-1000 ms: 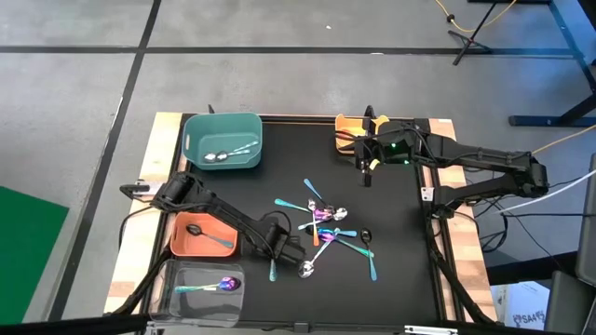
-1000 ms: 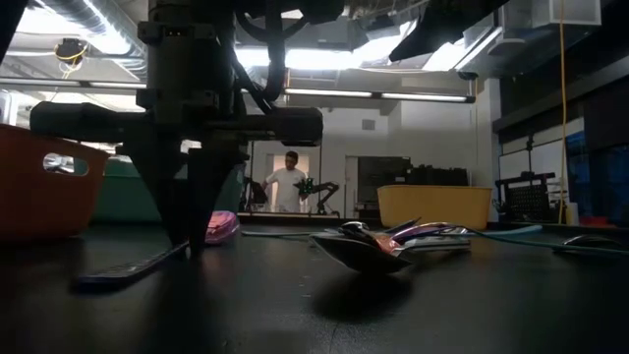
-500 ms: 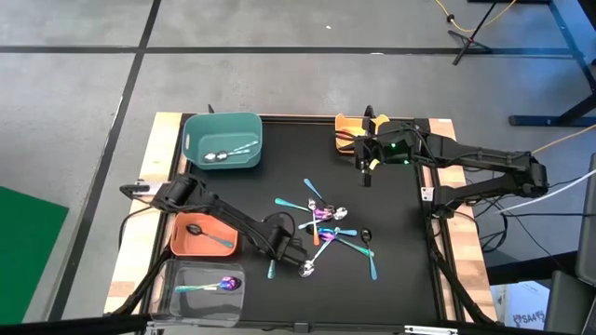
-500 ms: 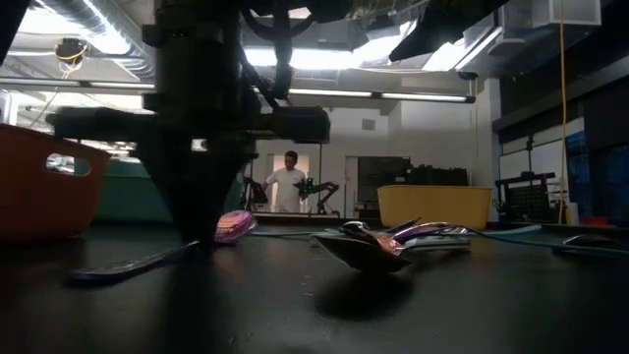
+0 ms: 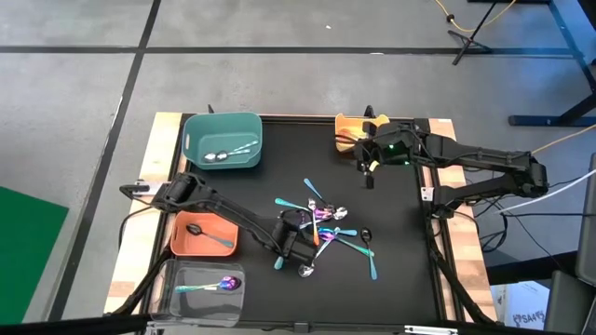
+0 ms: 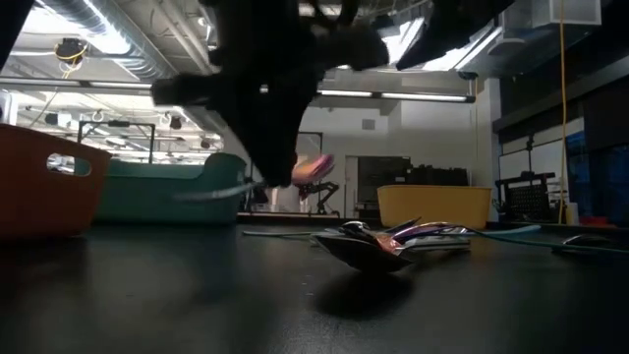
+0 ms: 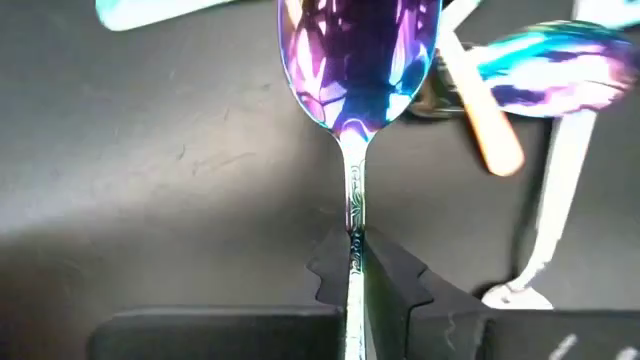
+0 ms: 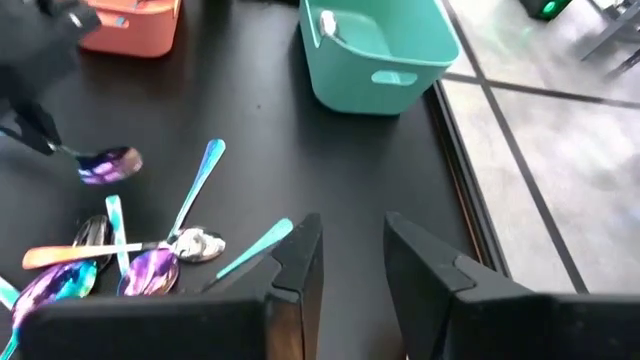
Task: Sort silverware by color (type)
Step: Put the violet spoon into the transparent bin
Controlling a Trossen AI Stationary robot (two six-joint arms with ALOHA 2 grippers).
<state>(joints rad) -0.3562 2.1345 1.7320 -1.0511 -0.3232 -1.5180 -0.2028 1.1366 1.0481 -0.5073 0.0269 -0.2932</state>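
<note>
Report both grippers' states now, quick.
Left gripper: closed on the handle of an iridescent purple spoon, lifted off the table.
Right gripper: open, holding nothing, hovering near the yellow bin.

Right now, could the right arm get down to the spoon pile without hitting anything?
Probably yes. The right gripper hangs open near the yellow bin, with bare mat before the spoon pile. But the left gripper, holding a purple spoon, crowds the pile's near side.
</note>
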